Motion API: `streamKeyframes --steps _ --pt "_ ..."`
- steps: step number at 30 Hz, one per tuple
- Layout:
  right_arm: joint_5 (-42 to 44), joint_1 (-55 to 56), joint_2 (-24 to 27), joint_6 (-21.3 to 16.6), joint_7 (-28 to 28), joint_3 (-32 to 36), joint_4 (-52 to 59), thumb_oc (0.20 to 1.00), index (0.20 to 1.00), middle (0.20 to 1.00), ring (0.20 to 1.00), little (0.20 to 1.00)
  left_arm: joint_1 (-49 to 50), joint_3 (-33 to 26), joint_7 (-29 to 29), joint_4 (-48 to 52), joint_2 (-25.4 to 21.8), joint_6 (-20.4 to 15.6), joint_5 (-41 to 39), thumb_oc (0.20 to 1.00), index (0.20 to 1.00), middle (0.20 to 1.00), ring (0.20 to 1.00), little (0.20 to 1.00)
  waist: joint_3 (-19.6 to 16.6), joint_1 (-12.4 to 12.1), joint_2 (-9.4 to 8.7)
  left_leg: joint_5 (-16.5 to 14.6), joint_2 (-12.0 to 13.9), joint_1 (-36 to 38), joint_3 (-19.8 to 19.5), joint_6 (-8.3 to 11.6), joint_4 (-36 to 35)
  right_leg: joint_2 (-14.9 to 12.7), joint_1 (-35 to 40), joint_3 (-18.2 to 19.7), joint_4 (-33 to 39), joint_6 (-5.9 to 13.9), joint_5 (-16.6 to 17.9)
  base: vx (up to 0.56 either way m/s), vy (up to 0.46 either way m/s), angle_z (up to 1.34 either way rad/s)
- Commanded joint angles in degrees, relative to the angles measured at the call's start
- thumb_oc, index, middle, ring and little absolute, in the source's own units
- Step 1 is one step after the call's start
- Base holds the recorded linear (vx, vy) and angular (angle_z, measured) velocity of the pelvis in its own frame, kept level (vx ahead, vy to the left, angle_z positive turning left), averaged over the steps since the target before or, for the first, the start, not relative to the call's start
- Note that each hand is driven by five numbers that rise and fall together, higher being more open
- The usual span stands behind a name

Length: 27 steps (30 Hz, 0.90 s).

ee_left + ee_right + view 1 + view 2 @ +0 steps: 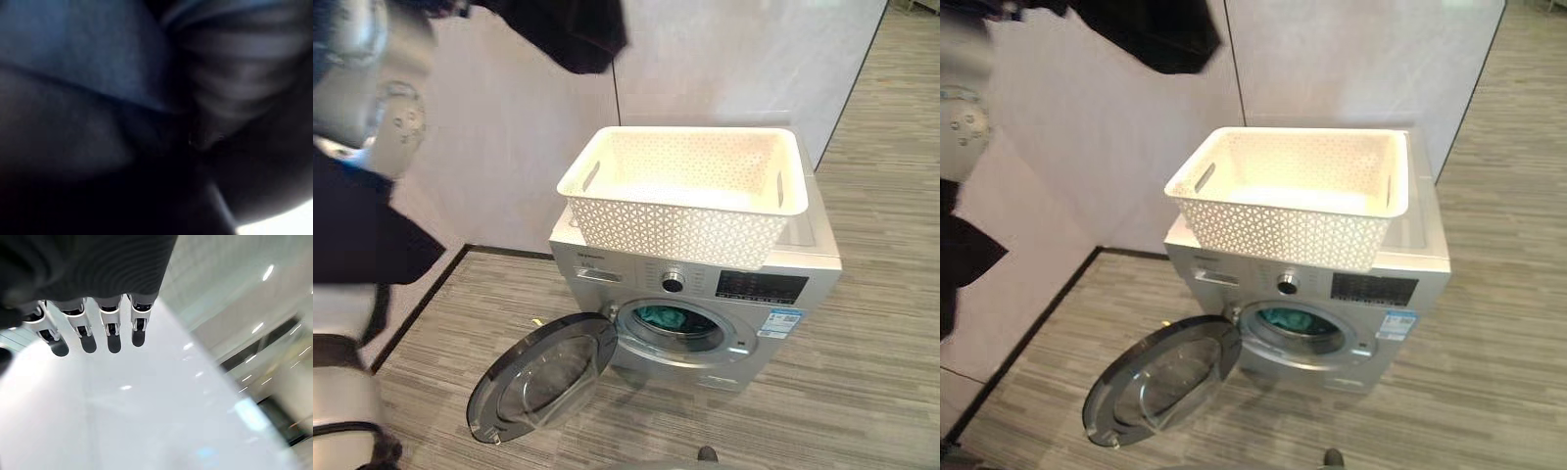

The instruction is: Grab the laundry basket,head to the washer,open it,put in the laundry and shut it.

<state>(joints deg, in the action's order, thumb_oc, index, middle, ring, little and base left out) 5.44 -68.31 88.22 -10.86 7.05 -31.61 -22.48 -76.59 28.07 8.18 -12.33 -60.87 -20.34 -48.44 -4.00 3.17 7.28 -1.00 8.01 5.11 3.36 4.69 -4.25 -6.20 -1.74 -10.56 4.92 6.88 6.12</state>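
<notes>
Left eye view recorded a silver front-loading washing machine (pixel 705 294) on grey wood-grain flooring (pixel 862 392), its round glass-and-chrome door (pixel 543 377) swung fully open and lying low toward the robot's left. Inside the drum opening, a teal garment (pixel 663 316) was visible. On top of the machine sat a white perforated plastic laundry basket (pixel 690 191) with slot handles; no laundry could be seen on its floor, and its near edge overhung the control panel (pixel 759 286).

Right hand (pixel 90 325): fingers straight and released, holding nothing, pointed at a pale glossy surface in the right wrist view. Left hand: the left wrist view was dark and indistinct; finger state could not be told. A dark cloth-like mass (pixel 568 34) hung at the upper left of both eye views; whether it was laundry could not be told.

Judged step: loading still under way, the dark mass, if laundry, into the drum next. To do it well, any hanging fabric should be pushed clear of the door seal.

Surroundings: white wall panels (pixel 1351 59) behind the machine, a dark skirting line (pixel 421 308) at the left. The open door itself occupied the floor space before the drum.
</notes>
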Motion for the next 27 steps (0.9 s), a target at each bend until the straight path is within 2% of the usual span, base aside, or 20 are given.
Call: streamKeyframes --steps 1,2,3,4,5,8,10,11,12,13,14,17,19,20,22,24,27 --pt "-0.7 3.8 1.0 0.1 5.8 5.5 -4.8 1.000 1.000 1.000 1.000 1.000 -0.8 -2.2 1.6 -1.6 -7.2 -3.1 0.5 0.200 0.200 0.200 0.200 0.200 -2.4 -1.2 -6.31 -0.1 -0.5 1.8 -2.0 0.33 -0.6 -3.1 3.1 -1.6 0.1 4.19 0.5 0.02 0.027 0.14" --pt "-0.3 9.1 0.8 -0.1 5.8 10.0 -6.2 1.000 1.000 1.000 1.000 1.000 3.1 -4.7 1.3 -0.3 -10.5 -3.5 0.3 0.200 0.200 0.200 0.200 0.200 -2.4 -1.1 -5.99 -0.1 -0.6 1.9 -2.3 0.29 -0.6 -3.2 3.4 -1.9 0.1 4.28 0.4 0.03 0.039 0.21" --pt "1.0 18.7 -0.6 -0.2 7.5 19.6 -9.4 1.000 1.000 1.000 1.000 1.000 8.3 -8.8 1.4 1.5 -14.5 -4.3 0.0 0.200 0.200 0.200 0.200 0.200 -2.5 -1.0 -6.07 -0.2 -0.8 1.9 -2.6 0.18 -0.6 -3.4 3.8 -2.3 0.1 4.37 0.4 -0.01 0.035 0.19" --pt "1.1 23.4 -1.5 -0.3 7.6 23.5 -10.7 1.000 1.000 1.000 1.000 1.000 11.4 -11.4 1.6 2.1 -16.3 -4.6 0.1 0.200 0.200 0.200 0.200 0.200 -2.3 -0.9 -6.40 0.2 -1.1 1.7 -2.6 0.09 -0.6 -3.7 3.6 -2.4 0.1 4.24 0.9 0.01 0.024 0.24" --pt "0.9 25.9 -1.8 -0.5 7.7 25.9 -10.1 1.000 1.000 1.000 1.000 1.000 12.4 -12.2 1.6 2.7 -16.3 -4.5 0.2 0.200 0.200 0.200 0.200 0.200 -2.5 -0.9 -6.48 -0.2 -1.0 1.9 -2.8 0.10 -0.6 -3.6 3.8 -2.4 0.1 4.40 0.5 -0.05 0.018 0.16" --pt "0.8 47.8 -7.0 -0.6 9.2 46.3 -11.9 1.000 1.000 1.000 1.000 1.000 27.2 -23.9 0.9 7.1 -19.7 -5.3 0.7 0.200 0.200 0.200 0.200 0.200 -2.2 -1.6 -8.31 0.1 -1.2 1.7 -3.2 -0.08 -0.6 -4.0 3.9 -3.0 0.1 4.35 0.9 0.00 0.022 0.21" --pt "3.6 57.7 -11.5 -1.1 9.9 55.8 -15.4 1.000 1.000 1.000 1.000 1.000 37.4 -31.7 -0.5 10.6 -18.9 -5.7 0.1 0.200 0.200 0.200 0.200 0.200 -1.7 -3.0 -9.32 0.0 -1.2 1.6 -3.5 -0.15 -0.5 -4.2 4.2 -3.5 0.1 4.39 0.8 0.00 0.025 0.11" --pt "4.3 63.2 -13.1 -1.0 10.0 60.4 -17.3 1.000 1.000 1.000 1.000 1.000 46.0 -38.9 -1.4 14.5 -16.8 -5.7 0.2 0.200 0.200 0.200 0.200 0.200 -1.5 -4.1 -9.16 -0.5 -1.2 2.0 -3.7 -0.17 -0.6 -4.3 4.6 -3.5 0.1 4.56 0.3 -0.06 0.050 0.06" --pt "7.2 68.6 -18.1 -0.7 9.4 63.6 -26.5 1.000 1.000 1.000 1.000 1.000 61.5 -49.2 -5.1 22.7 -10.0 -5.7 -0.7 0.200 0.200 0.200 0.200 0.200 -0.1 -5.3 -9.61 -0.4 -1.6 1.8 -4.0 -0.41 -0.2 -4.8 4.7 -4.0 0.1 4.40 0.8 0.01 0.055 0.08" --pt "8.8 68.9 -19.3 -0.9 8.5 63.1 -30.2 1.000 1.000 1.000 1.000 1.000 67.7 -53.6 -6.4 25.7 -7.2 -5.4 -1.5 0.200 0.200 0.200 0.200 0.200 0.3 -5.1 -9.13 -1.2 -1.5 2.3 -4.0 -0.48 -0.2 -4.8 5.2 -3.9 0.1 4.60 0.3 -0.08 0.075 0.13" --pt "11.4 69.9 -22.9 -0.7 7.1 62.9 -37.2 1.000 1.000 1.000 1.000 1.000 74.6 -56.0 -9.0 29.4 -1.7 -4.5 -3.4 0.200 0.200 0.200 0.200 0.200 1.9 -5.2 -9.34 -1.3 -2.1 2.0 -4.1 -0.85 0.9 -5.2 5.1 -4.0 0.1 4.42 0.9 -0.02 0.061 0.13" --pt "12.7 70.9 -28.3 -0.4 4.2 60.8 -42.6 1.000 1.000 1.000 1.000 1.000 83.4 -58.6 -12.7 35.1 4.5 -2.5 -5.5 0.200 0.200 0.200 0.200 0.200 3.9 -5.2 -9.28 -2.2 -2.5 1.9 -4.3 -1.23 1.8 -5.6 5.6 -3.9 0.1 4.48 0.8 -0.07 0.048 0.23" --pt "14.8 73.4 -37.3 -0.1 1.2 59.3 -46.8 1.000 1.000 1.000 1.000 1.000 91.6 -59.6 -15.8 39.7 11.5 0.2 -8.4 0.200 0.200 0.200 0.200 0.200 6.5 -5.6 -9.28 -3.0 -3.5 1.1 -4.3 -1.86 3.4 -6.3 5.4 -3.8 0.1 4.44 1.2 -0.10 0.070 0.04" --pt "13.8 73.4 -40.9 0.6 -1.0 55.2 -49.6 1.000 1.000 1.000 1.000 1.000 93.2 -59.1 -16.7 41.3 12.9 0.9 -10.0 0.200 0.200 0.200 0.200 0.200 7.5 -6.1 -9.18 -3.6 -4.0 0.4 -4.2 -2.13 4.8 -6.6 5.1 -3.6 0.1 4.39 1.5 -0.06 0.058 -0.03" --pt "11.0 72.5 -44.1 1.6 -2.5 50.7 -52.8 1.000 1.000 1.000 1.000 1.000 95.0 -59.2 -17.2 43.5 13.1 1.7 -10.4 0.200 0.200 0.200 0.200 0.200 8.3 -6.3 -9.29 -4.0 -4.7 -0.2 -4.0 -2.51 6.1 -7.0 4.7 -3.2 0.1 4.43 2.0 -0.07 0.030 -0.06" --pt "4.2 73.1 -51.5 3.2 -6.4 41.0 -55.2 1.000 1.000 1.000 1.000 1.000 96.5 -58.5 -18.4 45.2 13.5 2.9 -11.0 0.200 0.200 0.200 0.200 0.200 9.3 -7.0 -8.83 -4.4 -5.3 -0.9 -3.7 -2.73 7.2 -7.5 4.7 -3.1 0.1 4.37 2.4 -0.06 0.003 -0.16" --pt "-2.0 72.8 -56.8 4.3 -8.7 32.9 -56.3 1.000 1.000 1.000 1.000 1.000 99.9 -55.2 -20.4 47.6 13.2 5.4 -13.1 0.200 0.200 0.200 0.200 0.200 9.7 -7.2 -7.88 -5.2 -5.9 -1.6 -3.8 -2.75 9.6 -7.9 4.9 -3.1 0.0 3.98 2.4 -0.01 -0.041 -0.07"
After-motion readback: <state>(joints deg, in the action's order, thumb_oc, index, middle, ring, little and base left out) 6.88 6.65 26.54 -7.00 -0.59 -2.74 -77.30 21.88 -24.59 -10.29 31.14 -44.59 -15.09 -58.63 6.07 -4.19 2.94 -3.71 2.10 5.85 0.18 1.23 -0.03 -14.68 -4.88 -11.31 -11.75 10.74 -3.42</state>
